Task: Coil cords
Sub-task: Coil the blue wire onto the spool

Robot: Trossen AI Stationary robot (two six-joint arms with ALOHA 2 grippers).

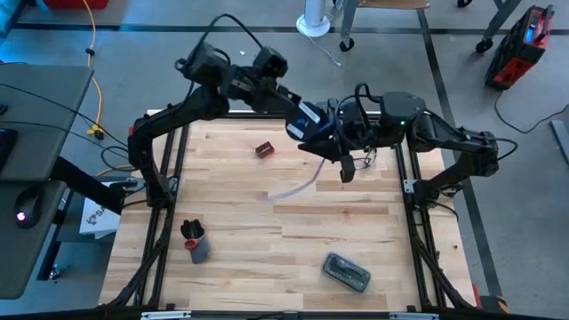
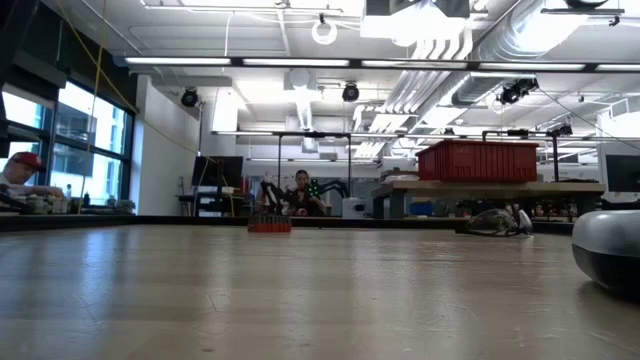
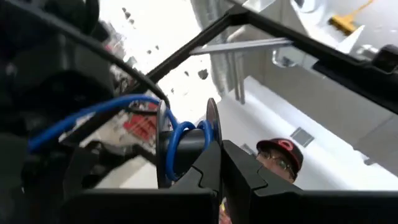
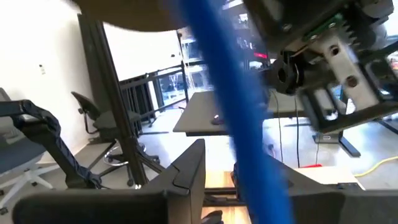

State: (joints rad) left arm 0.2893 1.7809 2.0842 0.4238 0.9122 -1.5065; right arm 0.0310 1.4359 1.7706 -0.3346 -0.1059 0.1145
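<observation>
High above the table's far middle, my left gripper (image 1: 286, 105) is shut on a small black reel (image 3: 186, 146) with blue cord (image 3: 180, 140) wound on its core. From the reel the cord (image 3: 81, 118) leads off toward my right gripper (image 1: 348, 142), which faces the left one closely. In the right wrist view the blue cord (image 4: 236, 118) runs slantwise through the gap of my right gripper (image 4: 242, 171), whose fingers stand apart. A pale, blurred loose stretch of cord (image 1: 298, 185) hangs over the table below both grippers. My left gripper pinches the rim of one of the reel's round flanges (image 3: 211, 127) between its two fingertips. The reel stands beyond the fingertips, lifted clear of the table, its axle lying across the fingers. My right gripper has the cord between its open fingers; I cannot tell whether it touches the cord.
On the wooden table lie a small red-dark object (image 1: 264, 149) at the far middle, a black, red and grey item (image 1: 194, 242) near the left front, and a grey-green case (image 1: 347, 272) at the right front. Black frame rails (image 1: 169, 191) run along both sides.
</observation>
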